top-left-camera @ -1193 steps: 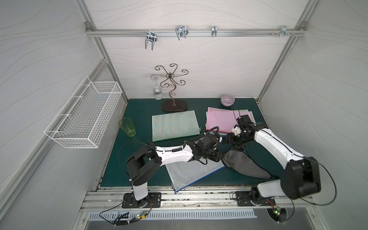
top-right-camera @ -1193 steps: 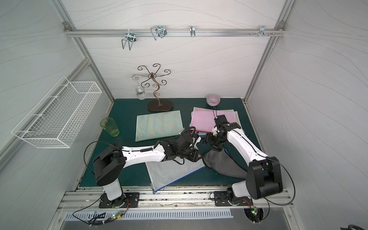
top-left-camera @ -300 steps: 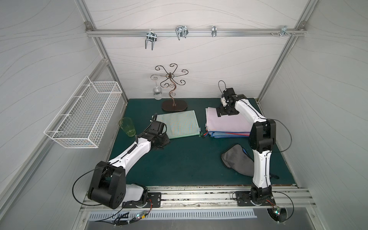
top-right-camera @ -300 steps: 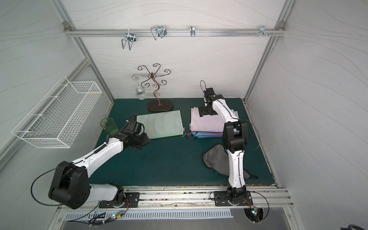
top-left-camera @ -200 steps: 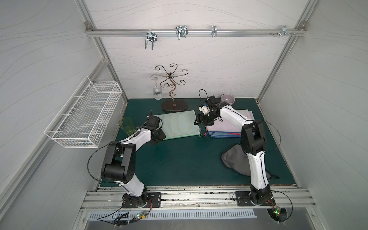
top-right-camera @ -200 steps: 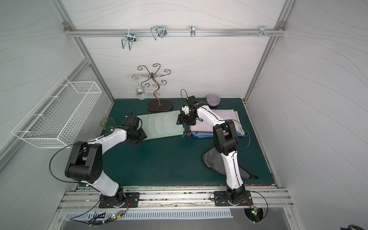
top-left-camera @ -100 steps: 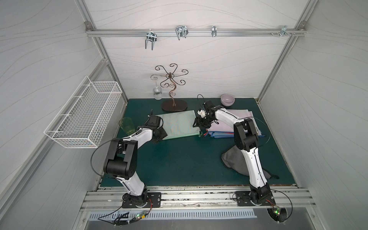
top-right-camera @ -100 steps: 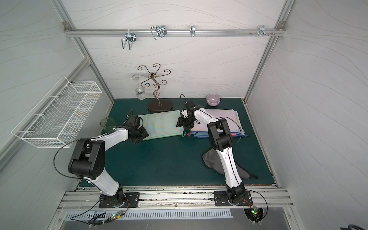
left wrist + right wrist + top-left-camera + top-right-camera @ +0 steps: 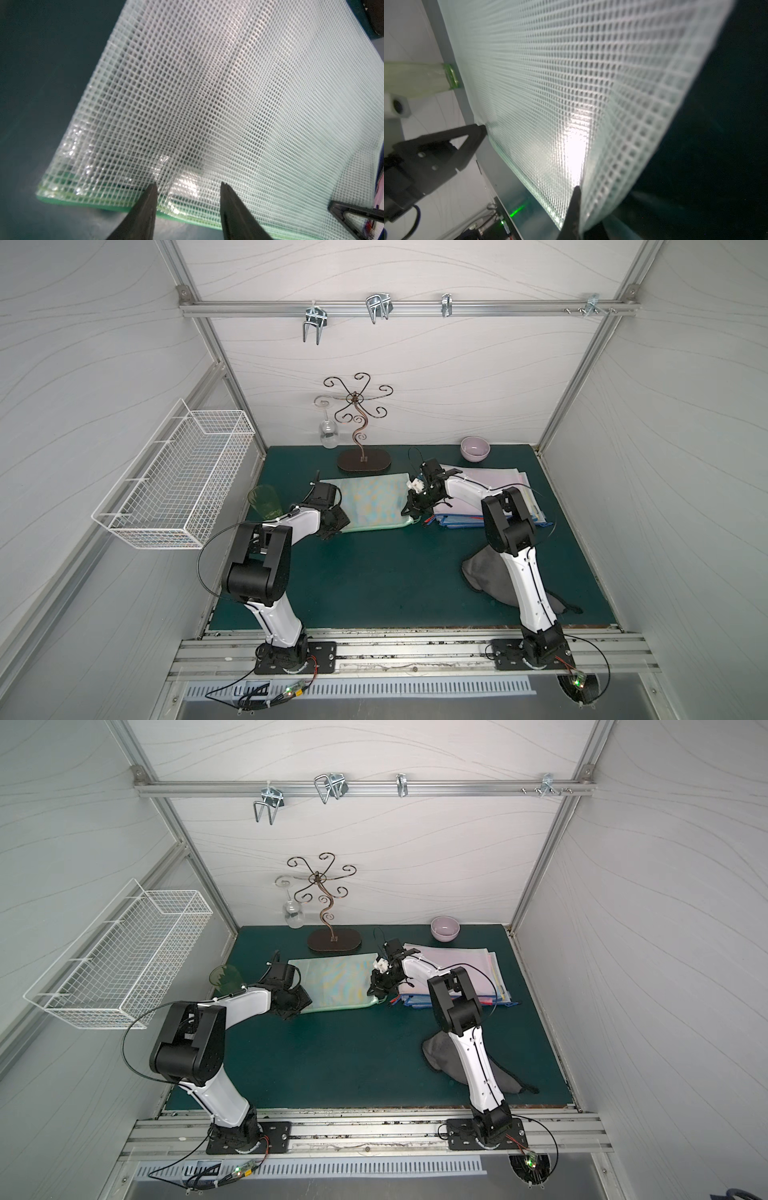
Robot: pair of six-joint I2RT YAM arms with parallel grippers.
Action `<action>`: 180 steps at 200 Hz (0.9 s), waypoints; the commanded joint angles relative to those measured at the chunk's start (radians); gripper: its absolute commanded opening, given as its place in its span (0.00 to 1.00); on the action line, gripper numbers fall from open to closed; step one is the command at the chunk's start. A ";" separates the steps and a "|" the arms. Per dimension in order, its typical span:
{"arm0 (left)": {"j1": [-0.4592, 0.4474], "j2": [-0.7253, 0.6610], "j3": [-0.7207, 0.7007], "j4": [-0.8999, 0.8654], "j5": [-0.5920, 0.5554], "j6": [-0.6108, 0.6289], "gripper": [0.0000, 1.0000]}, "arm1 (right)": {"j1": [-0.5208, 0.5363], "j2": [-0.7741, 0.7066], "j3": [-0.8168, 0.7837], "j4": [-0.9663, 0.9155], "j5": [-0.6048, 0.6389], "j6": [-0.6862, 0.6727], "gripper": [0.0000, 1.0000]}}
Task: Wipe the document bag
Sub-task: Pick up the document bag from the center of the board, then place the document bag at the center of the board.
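Left gripper [image 9: 332, 526] is positioned at the left end of the document bag [image 9: 370, 506], with its jaws partly apart and nothing seen clamped between them. In the left wrist view, the bag's green-trimmed edge is seen between and beyond the two fingers [image 9: 152, 193]. To the left of this gripper, one green cup [image 9: 264, 502] is stood on the tabletop [image 9: 374, 580], and one wire basket [image 9: 174, 485] is fixed to the wall; what the cup holds cannot be told. The pale mesh bag is laid toward the back middle. Behind it, one curly metal stand [image 9: 359, 439] is set, with one glass [image 9: 328, 435] hung upside down from it. The right gripper [image 9: 409, 512] is closed on the bag's right edge, which is curled upward there. One stack of folders [image 9: 498, 483] is partly covered by the right arm, one lilac bowl [image 9: 475, 448] is placed behind it, and one grey cloth [image 9: 484, 576] is partly hidden nearer the front.
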 commanded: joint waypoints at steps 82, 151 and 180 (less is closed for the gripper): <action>-0.018 -0.409 -0.137 -0.173 0.062 0.003 0.52 | 0.078 -0.343 -0.169 -0.323 0.118 -0.119 0.00; -0.218 -0.505 -0.302 -0.155 0.066 -0.043 0.48 | 0.119 -0.573 -0.650 -0.187 0.208 0.008 0.00; -0.301 -0.476 -0.311 -0.150 0.065 -0.050 0.46 | 0.124 -0.565 -0.698 -0.146 0.261 0.054 0.00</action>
